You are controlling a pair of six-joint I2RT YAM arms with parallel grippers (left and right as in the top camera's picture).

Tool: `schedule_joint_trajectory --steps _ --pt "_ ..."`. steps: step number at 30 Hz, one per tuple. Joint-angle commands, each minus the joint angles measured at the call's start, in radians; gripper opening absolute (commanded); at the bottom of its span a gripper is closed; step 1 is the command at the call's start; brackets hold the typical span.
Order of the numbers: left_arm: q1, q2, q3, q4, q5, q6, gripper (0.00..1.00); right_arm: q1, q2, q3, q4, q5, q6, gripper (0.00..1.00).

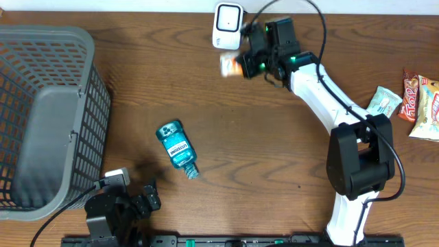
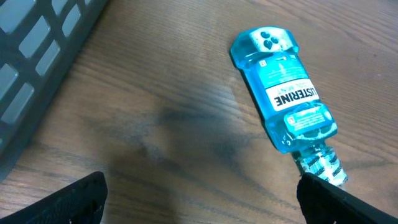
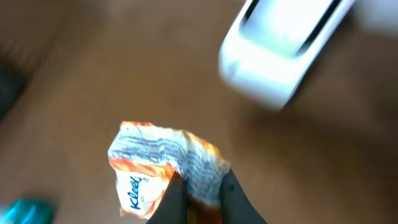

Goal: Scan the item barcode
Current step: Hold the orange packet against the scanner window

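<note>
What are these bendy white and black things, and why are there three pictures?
They are two robot arms at a table. One picture looks down from above; the other two come from a camera on each wrist. On the table lie a blue bottle, a grey basket and snacks. The right pincer is shut on an orange packet, holding it by the white scanner. The left pincer is open and holds nothing.
</note>
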Motion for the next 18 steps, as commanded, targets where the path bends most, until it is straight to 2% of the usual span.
schedule_joint_trajectory --steps 1,6,13,18 --pt "0.001 -0.004 -0.008 -0.032 0.003 -0.004 0.98 -0.004 0.022 0.002 0.166 0.152 -0.008 0.01" --pt "0.001 -0.004 -0.008 -0.032 0.003 -0.004 0.98 -0.007 0.095 0.003 0.462 0.203 -0.008 0.01" --pt "0.001 -0.004 -0.008 -0.032 0.003 -0.004 0.98 0.0 0.22 0.009 0.865 0.295 -0.13 0.01" --pt "0.001 -0.004 -0.008 -0.032 0.002 -0.005 0.98 0.0 0.353 0.106 0.991 0.302 -0.13 0.01"
